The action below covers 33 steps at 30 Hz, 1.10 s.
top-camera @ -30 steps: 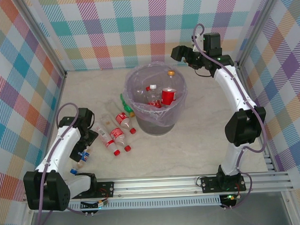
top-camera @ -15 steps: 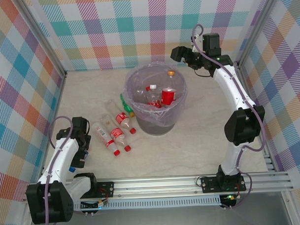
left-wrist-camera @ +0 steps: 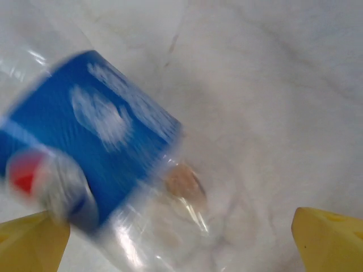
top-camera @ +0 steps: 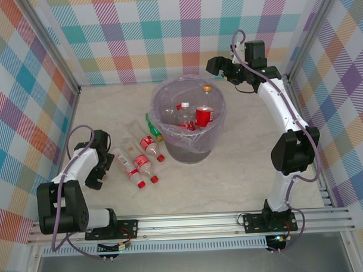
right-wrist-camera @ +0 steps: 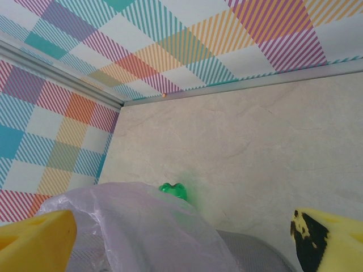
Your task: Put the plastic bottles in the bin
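A pale, marble-veined table top (top-camera: 242, 175) is enclosed by walls (top-camera: 166, 29) printed in pastel checks and edged with aluminium rails (top-camera: 232, 219). At its centre stands the bin (top-camera: 191, 155), round and grey, lined with a thin, crinkled lilac bag (top-camera: 161, 101). Several clear plastic bottles with red labels and caps (top-camera: 203, 116) are seen inside the bin. More bottles (top-camera: 147, 147) lie to the left of the bin, and a green one (top-camera: 151, 124) is just beside its wall.

Further left of the bin, the left gripper (top-camera: 94, 178) is lowered with its yellow pads (left-wrist-camera: 326, 238) spread wide. A blue-labelled bottle (left-wrist-camera: 96, 147) lies beneath them, blurred and not clamped. The right gripper (top-camera: 215, 65) is held above and behind the bin, its jaws likewise apart and empty.

Since a second ago the left arm has been swung leftwards and brought down again, while the right arm and the loose red-labelled bottles are unchanged.
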Available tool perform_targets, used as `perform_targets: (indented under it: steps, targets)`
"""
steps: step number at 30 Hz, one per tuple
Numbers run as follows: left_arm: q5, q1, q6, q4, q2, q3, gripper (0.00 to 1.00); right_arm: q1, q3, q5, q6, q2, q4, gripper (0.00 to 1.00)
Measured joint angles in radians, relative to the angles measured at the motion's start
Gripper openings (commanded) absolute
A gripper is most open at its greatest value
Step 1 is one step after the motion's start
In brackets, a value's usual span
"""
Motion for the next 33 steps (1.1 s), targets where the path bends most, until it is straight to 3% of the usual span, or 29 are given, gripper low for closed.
perform_targets:
  steps: [7,16,20,25,29,33]
  targets:
    - [-0.027,0.036,0.11,0.033,0.141,0.138,1.0,0.0,0.0,0.002,-0.009,0.0,-0.027,0.97]
    - [-0.069,0.082,0.133,-0.058,0.028,0.2,1.0,-0.001,0.003,0.012,-0.011,0.001,-0.041,0.97]
    - [-0.13,0.106,0.348,-0.115,0.005,0.341,1.0,-0.001,0.018,0.012,-0.012,0.004,-0.049,0.96]
    - [-0.12,0.26,0.663,-0.138,0.091,0.441,1.0,-0.001,0.026,0.007,-0.011,0.004,-0.052,0.96]
    - [-0.109,0.283,0.848,-0.163,0.21,0.44,1.0,-0.001,0.026,0.003,-0.01,0.005,-0.052,0.96]
    - [-0.11,0.276,0.97,-0.166,0.235,0.357,1.0,-0.001,0.027,0.0,-0.01,0.005,-0.052,0.96]
